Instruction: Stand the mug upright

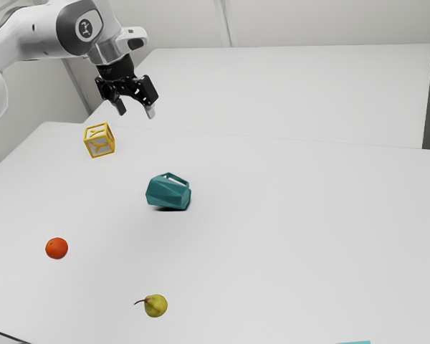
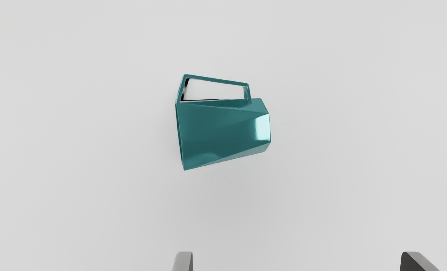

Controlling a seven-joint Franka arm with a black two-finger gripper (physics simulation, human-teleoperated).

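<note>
Overhead, my gripper (image 1: 136,112) stands wide and empty; the mug (image 2: 223,130) lies on its side on the table (image 1: 287,236), lower than the gripper, its long axis roughly parallel to the line between my fingers (image 2: 184,262).

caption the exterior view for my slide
Teal faceted mug lying on its side, open black gripper raised above the table.

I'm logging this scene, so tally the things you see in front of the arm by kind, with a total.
Fruit: 2 (orange, pear)
Mug: 1
Cube: 1
Unidentified: 1 (light-blue piece, cut off by the exterior view's edge)
Total: 5
</note>
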